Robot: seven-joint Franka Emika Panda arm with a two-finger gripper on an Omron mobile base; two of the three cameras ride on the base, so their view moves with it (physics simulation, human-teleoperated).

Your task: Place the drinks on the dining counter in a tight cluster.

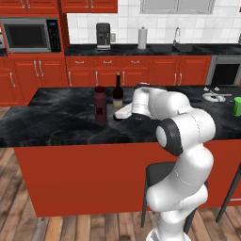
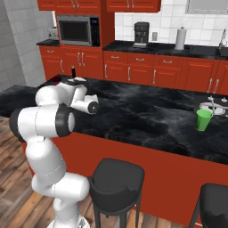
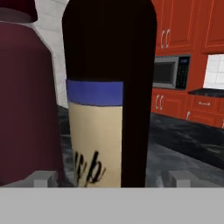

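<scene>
On the dining counter (image 1: 56, 117) a tall dark wine bottle (image 1: 117, 94) with a pale label stands upright, close to the right of a shorter maroon bottle (image 1: 100, 106). My gripper (image 1: 116, 115) reaches in low at the wine bottle's base from the right. In the hand view the wine bottle (image 3: 109, 109) stands between my gripper's (image 3: 112, 178) two tips, with a gap showing on each side, so the jaws are open around it. The maroon bottle (image 3: 26, 100) is just beside it at the left. The wine bottle's neck (image 2: 73, 71) pokes up behind my arm.
A green cup (image 1: 238, 106) and a plate with cutlery (image 1: 214, 96) sit at the counter's right end. Dark stools (image 2: 116, 178) stand in front of the red base. Back cabinets hold a microwave (image 1: 30, 35) and a coffee machine (image 1: 103, 36).
</scene>
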